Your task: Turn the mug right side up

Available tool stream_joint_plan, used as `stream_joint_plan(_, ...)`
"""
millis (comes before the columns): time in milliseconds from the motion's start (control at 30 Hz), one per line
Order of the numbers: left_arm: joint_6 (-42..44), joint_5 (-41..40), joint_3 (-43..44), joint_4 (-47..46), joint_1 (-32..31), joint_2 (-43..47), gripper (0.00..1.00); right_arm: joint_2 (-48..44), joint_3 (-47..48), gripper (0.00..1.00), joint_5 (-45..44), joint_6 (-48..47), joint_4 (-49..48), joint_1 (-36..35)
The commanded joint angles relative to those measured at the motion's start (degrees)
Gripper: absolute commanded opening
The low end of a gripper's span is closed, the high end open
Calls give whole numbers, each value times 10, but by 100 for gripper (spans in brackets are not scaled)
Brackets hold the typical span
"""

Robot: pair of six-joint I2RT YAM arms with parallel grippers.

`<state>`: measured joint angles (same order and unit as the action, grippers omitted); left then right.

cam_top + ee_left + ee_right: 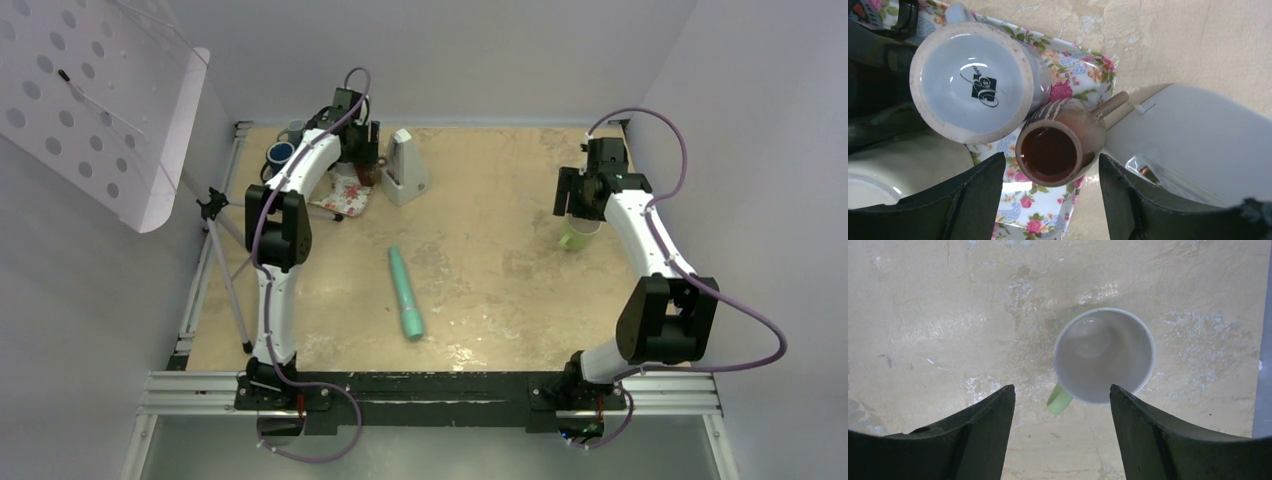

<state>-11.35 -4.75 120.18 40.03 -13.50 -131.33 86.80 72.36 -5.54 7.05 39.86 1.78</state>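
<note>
A white mug [973, 82] stands upside down on a floral tray [1038, 210], its base with a black logo facing up. A small brown cup [1053, 150] stands upside down beside it. My left gripper [1052, 160] is open above the tray, with the brown cup lined up between its fingers; it also shows in the top view [362, 165]. A light green mug [1103, 357] stands upright on the table, its white inside facing up and its handle pointing at me. My right gripper [1062, 390] is open and empty just above it, as the top view [572, 205] also shows.
A white stand [405, 168] sits right of the tray and shows close to my left fingers [1198, 145]. A teal tube [405, 293] lies mid-table. A blue mug [280, 153] and a pale mug [898, 165] crowd the tray's left. A tripod [225, 260] stands at the left edge.
</note>
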Motion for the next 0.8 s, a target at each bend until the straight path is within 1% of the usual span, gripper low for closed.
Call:
stream_joint_plan(0,-48,-15,42,-24,3,-15,72,-37,-11,72,-12,4,3,0)
stream_joint_plan(167,-56,-38,47,-34,4,-33,71,-51,-10,72,-14,-2,12,0)
stream_joint_plan(267,-58,-40,47,-44,6,-38,66,-54,-8,71,-16,-4,18,0)
stream_joint_plan(333,-58,-35,45,-43,6,-36,58,-57,-9,71,-17,-5,20,0)
stream_joint_plan(400,-60,-36,40,-39,7,-29,42,-59,-9,71,-17,-4,21,0)
stream_joint_plan(433,-61,-38,35,-36,7,-24,37,-60,-10,71,-16,-4,21,0)
stream_joint_plan(533,-58,-36,10,-28,11,-3,27,-62,-11,71,-15,-5,21,0)
stream_joint_plan(633,-49,-22,-24,-19,18,25,13,-64,-11,71,-15,-8,21,0)
stream_joint_plan(767,-8,10,-91,-35,26,75,5,-65,-6,71,-14,-10,21,0)
